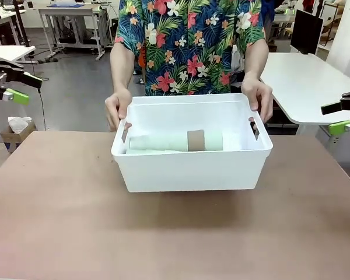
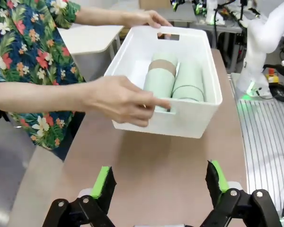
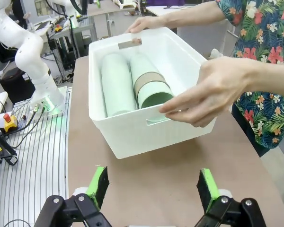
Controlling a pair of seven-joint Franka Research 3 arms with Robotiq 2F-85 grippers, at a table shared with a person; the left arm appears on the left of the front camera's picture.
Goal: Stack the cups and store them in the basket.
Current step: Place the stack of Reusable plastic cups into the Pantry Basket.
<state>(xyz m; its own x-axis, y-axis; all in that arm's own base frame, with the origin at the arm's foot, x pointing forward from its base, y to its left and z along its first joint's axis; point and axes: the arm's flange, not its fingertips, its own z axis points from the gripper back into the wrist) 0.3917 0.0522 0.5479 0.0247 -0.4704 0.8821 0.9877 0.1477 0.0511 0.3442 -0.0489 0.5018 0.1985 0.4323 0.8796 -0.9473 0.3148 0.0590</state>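
Left hand [image 1: 28,90] hangs out past the desk's [image 1: 175,233] left edge, fingers spread wide w/ nothing between them; right hand [image 1: 332,118] mirrors it off the right edge, also wide & empty. Basket [image 1: 192,169] is held up in the air over mid-desk toward the far side, about equal reach from either arm, so neither is clearly nearer. Cups [image 1: 175,141] lie on their sides inside it, nested into two rows side by side in the wrist views. Their long axis runs left-right across the desk, i.e. from one robot hand toward the other. Brown cup [image 1: 196,140] shows as a band partway along one row. Person's hands [image 1: 118,108] hold both short ends at the handle slots [image 1: 255,128], so the approach along the cups' axis has fingers in the way on each side. Stacking & storing looks done, so any next move is prob the person's. Room: bare desk on the robot's side of the basket; its near wall stands between cups & robot, so a reach in would need to come from above, over the rim, clear of the person's fingers
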